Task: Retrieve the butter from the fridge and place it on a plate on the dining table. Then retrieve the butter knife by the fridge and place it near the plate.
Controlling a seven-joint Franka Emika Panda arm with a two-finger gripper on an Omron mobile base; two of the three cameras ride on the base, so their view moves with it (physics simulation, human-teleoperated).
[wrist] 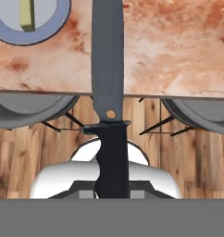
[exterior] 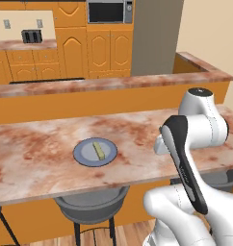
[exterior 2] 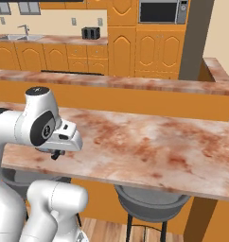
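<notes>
pincer [wrist: 111, 192] clamps butter knife [wrist: 108, 92]; blade tip cut off.

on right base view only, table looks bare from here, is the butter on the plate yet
Observer: Yes. In the left base view the butter lies on the plate, on the dining table.
Operator: is the hand holding anything
Observer: Yes. In the hand view the butter knife is held by its dark handle, blade pointing out over the table edge.
Operator: where's the plate relative to the blade
Observer: In the hand view the plate sits at the upper left of the blade, apart from it.
</notes>
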